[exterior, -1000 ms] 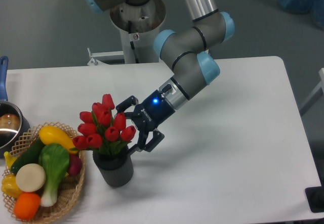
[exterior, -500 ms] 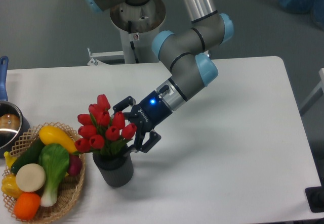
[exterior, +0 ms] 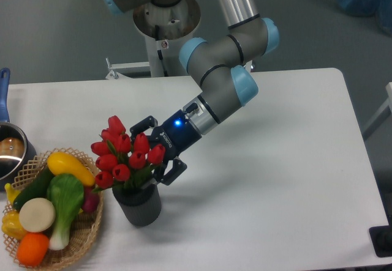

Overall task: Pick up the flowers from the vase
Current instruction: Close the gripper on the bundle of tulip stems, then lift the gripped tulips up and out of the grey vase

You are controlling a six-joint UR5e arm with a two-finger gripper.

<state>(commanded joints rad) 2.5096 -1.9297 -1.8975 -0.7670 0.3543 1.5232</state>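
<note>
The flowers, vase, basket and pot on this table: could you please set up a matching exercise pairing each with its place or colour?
Things:
1. flowers
2. vase
3. basket
4. pot

Descriptions:
A. dark grey and ribbed, in front of the gripper
B. wicker, at the table's near left corner, full of toy vegetables
C. red buds sticking up out of the vase
D. metal with a blue handle, cut off by the left edge of the picture

Pairs: 1-C, 2-A, 3-B, 4-D
</note>
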